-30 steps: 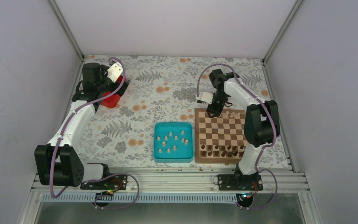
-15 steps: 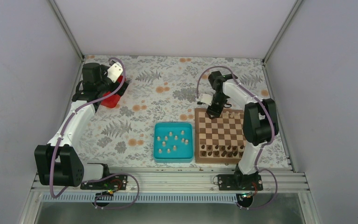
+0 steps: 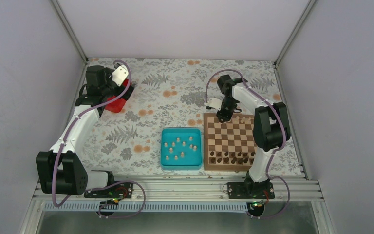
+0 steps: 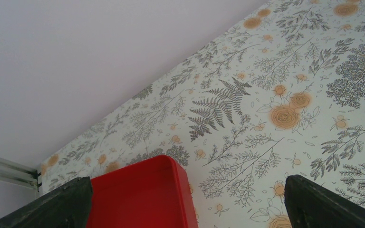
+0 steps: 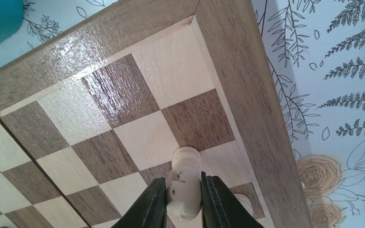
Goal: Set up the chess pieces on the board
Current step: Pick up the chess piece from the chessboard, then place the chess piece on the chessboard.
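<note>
Toppling is the danger here: the right gripper (image 5: 184, 186), closed tight on a pale chess piece (image 5: 185, 161) at the far-left end of the board (image 5: 100, 45), could tilt it on release and knock the pale neighbour (image 5: 241, 200) standing just beside it.

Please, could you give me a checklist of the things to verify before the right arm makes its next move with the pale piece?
1. Grip: ok. The right gripper is shut on the piece, and both fingers touch its sides.
2. Piece base resting on the board: cannot tell, the base is hidden.
3. Room around the piece: not ok. A neighbour piece sits right beside one finger.
4. Left gripper: ok. It is open, over the red box, far from the board.
5. Supply: ok. Pale pieces lie in the tray.
</note>
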`<state>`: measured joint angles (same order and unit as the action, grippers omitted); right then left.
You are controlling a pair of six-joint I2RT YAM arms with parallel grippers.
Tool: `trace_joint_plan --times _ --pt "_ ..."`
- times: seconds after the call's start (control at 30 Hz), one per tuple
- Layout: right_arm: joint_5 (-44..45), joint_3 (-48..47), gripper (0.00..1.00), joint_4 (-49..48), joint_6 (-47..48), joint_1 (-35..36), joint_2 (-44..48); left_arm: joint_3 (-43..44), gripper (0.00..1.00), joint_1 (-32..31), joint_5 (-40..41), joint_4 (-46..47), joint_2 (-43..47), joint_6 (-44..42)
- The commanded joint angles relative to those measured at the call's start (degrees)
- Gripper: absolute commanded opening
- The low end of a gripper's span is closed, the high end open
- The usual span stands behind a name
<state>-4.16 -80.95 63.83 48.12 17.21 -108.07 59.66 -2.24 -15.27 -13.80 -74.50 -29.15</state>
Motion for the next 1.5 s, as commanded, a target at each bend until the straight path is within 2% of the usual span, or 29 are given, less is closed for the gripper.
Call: trace_joint_plan --times 0.0,0.27,1.17,1.47 --pt "0.0 -0.1 0.18 -0.2 -0.3 0.2 0.3 -0.6 1.0 0.2 -0.6 0.8 0.7 -0.2" --pt "-1.2 -3.3 0.15 1.1 -0.5 0.8 1.5 -0.6 1.0 0.2 -0.4 0.9 0.7 -0.2" --pt "-1.6 -5.9 0.16 1.7 -0.3 2.0 -2.7 -0.5 1.0 0.2 -0.3 1.0 0.4 -0.3" --pt "-0.7 -5.0 0.22 1.2 -0.4 1.9 -3.1 -0.4 1.0 0.2 -0.4 1.0 0.2 -0.4"
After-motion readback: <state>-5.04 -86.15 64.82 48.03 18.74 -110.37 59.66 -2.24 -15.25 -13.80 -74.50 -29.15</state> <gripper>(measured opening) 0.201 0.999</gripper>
